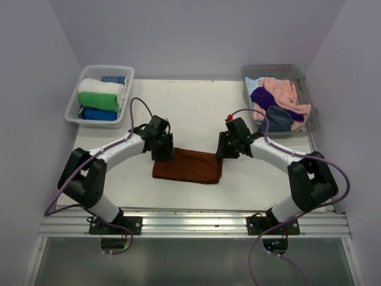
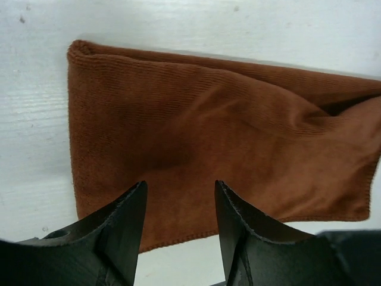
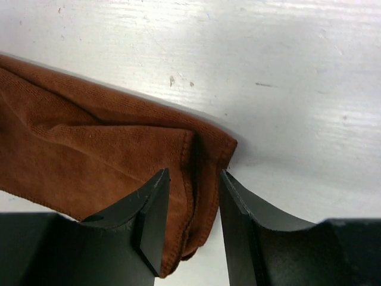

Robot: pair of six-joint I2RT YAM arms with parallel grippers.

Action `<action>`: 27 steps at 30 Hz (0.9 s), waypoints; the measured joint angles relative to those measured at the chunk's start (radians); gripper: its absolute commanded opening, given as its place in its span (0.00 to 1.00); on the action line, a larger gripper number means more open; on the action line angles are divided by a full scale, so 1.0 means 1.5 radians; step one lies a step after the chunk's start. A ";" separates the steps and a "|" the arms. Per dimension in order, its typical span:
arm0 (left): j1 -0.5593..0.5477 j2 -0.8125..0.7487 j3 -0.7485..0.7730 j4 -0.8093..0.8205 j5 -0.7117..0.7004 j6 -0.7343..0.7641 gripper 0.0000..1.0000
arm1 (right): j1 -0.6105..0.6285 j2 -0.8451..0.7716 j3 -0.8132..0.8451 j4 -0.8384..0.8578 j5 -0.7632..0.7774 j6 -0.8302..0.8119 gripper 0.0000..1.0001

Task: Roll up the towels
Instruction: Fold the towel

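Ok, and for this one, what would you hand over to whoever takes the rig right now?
Left gripper: jaws open over the left end of the rust-brown towel, holding nothing.
Right gripper: jaws open, the towel's right folded edge between them, not clamped.
The towel lies folded flat mid-table, not yet rolled.
Done: white roll, green roll and blue roll sit in the left bin.
Left: roll the brown one, then the pink towel, purple towel and grey-blue towel heaped loose in the right bin.
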 measured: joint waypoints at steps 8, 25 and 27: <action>0.030 0.034 -0.035 0.029 0.014 -0.001 0.51 | 0.000 0.080 0.027 0.016 -0.055 -0.023 0.28; 0.060 0.048 -0.042 0.056 0.046 -0.011 0.50 | 0.002 -0.097 -0.041 0.015 -0.002 0.030 0.00; 0.061 0.048 -0.043 0.060 0.051 -0.011 0.50 | 0.003 -0.104 -0.045 0.013 0.008 0.036 0.00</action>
